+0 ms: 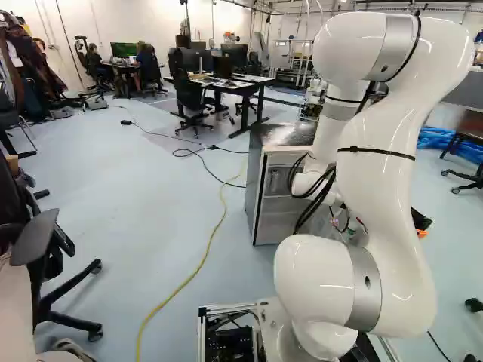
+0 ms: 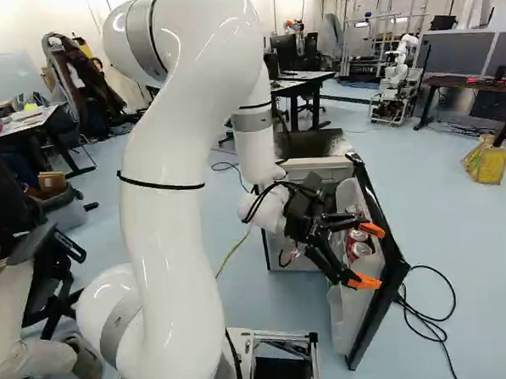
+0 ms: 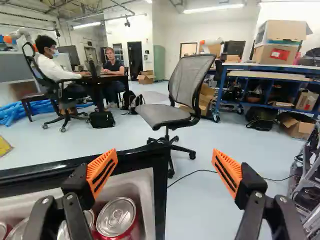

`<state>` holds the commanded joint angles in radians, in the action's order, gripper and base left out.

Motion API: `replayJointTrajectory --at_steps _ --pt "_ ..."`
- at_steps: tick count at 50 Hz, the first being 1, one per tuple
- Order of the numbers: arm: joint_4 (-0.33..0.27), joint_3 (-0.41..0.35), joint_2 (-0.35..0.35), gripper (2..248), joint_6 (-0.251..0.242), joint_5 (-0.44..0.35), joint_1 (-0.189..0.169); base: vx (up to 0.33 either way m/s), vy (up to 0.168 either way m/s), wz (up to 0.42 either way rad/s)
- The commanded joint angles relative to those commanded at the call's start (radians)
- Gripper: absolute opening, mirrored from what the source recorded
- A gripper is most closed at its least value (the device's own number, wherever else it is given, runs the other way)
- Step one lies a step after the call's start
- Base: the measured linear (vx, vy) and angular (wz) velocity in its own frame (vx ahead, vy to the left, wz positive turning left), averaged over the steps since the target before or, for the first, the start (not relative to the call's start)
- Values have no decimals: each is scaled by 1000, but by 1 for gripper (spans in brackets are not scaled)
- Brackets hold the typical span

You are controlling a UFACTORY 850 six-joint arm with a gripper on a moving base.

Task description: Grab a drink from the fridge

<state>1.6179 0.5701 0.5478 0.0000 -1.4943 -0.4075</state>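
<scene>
End effector (image 2: 368,256): two fingers (image 3: 102,172) spread; one fridge (image 1: 283,134) open.

Bright indoor light; long white ceiling lamps (image 3: 213,8) in the wrist view. Glossy white, rounded robot arm (image 2: 167,211), small hard highlights; white, box-shaped fridge (image 1: 281,207) with dark top, pale glare between the top's edges.

In L base view, your arm (image 1: 381,204) hides most of the fridge door (image 2: 394,267); wrist view's edge cuts off the cans (image 3: 116,217).
</scene>
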Motion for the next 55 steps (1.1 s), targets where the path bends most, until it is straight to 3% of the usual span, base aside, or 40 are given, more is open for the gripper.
replayJointTrajectory --at_steps 24,38,55 --pt "0 143 59 247 0 0 -110 0 0 0" --pt "-1 138 56 247 0 0 -112 0 0 0" --pt "-63 23 7 247 0 0 -75 0 0 0"
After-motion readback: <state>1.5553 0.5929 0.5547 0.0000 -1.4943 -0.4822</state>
